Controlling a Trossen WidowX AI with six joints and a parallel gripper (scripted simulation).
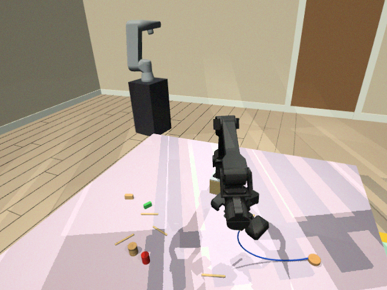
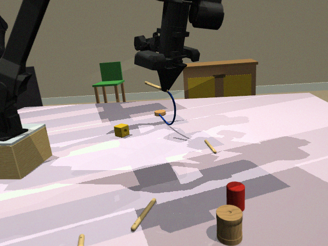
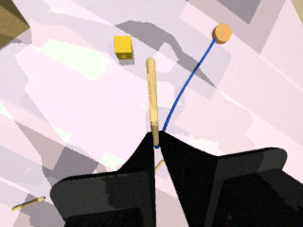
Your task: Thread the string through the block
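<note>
My gripper [image 2: 165, 89] [image 3: 154, 135] is shut on the string-end of the wooden stick [image 2: 152, 85] [image 3: 151, 90] and holds it high above the table. The stick's free end points away from the fingers, toward the block's side in the wrist view. The blue string [image 1: 265, 258] [image 2: 175, 108] [image 3: 183, 90] hangs in a curve from the fingertips to the round button [image 1: 314, 259] [image 2: 160, 113] [image 3: 222, 33] on the table. The yellow block [image 2: 121, 130] [image 3: 123, 46] stands on the table with a hole showing in one side; the string is outside it. In the top view the arm hides the fingertips.
A loose stick [image 1: 213, 275] [image 2: 210, 146] lies in front of the button and block. Several other sticks, a red cylinder [image 1: 145, 257] [image 2: 235, 196], a wooden barrel [image 1: 132, 248] [image 2: 229, 224], a green piece [image 1: 147, 205] and a small tan block [image 1: 128, 196] lie farther off.
</note>
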